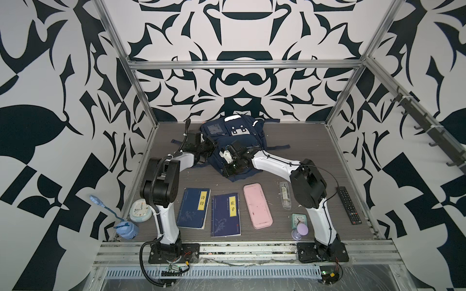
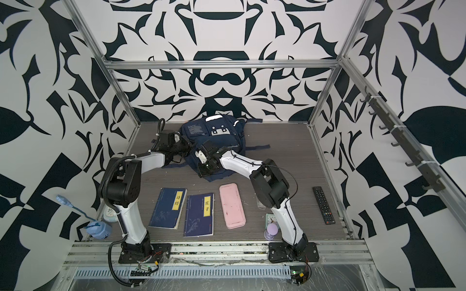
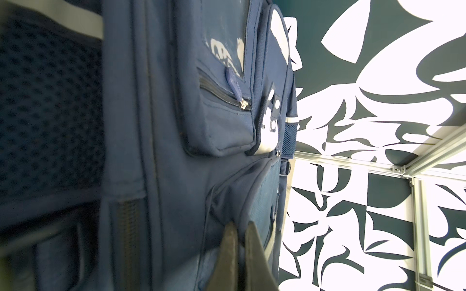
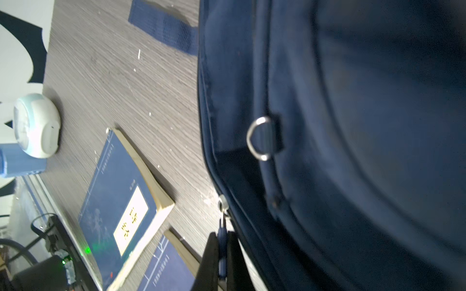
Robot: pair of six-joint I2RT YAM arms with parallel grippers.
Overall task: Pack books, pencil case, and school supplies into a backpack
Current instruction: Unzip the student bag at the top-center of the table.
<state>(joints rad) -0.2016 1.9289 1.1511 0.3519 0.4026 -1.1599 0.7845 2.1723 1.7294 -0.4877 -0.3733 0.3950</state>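
You have the backpack [image 1: 237, 139] at the back of the table [image 1: 315, 141]; before it, left to right, lie the books [image 1: 193, 207], pencil case [image 1: 257, 206] and school supplies [image 1: 285, 195].

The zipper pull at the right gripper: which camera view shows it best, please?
The right wrist view: the zipper pull is close, pinched in the right gripper. In both top views it cannot be made out; the left wrist view shows the backpack elsewhere.

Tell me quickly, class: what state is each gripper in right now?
Left gripper: jaws shut, pinching a fold of the backpack.
Right gripper: jaws shut on the backpack's zipper pull.
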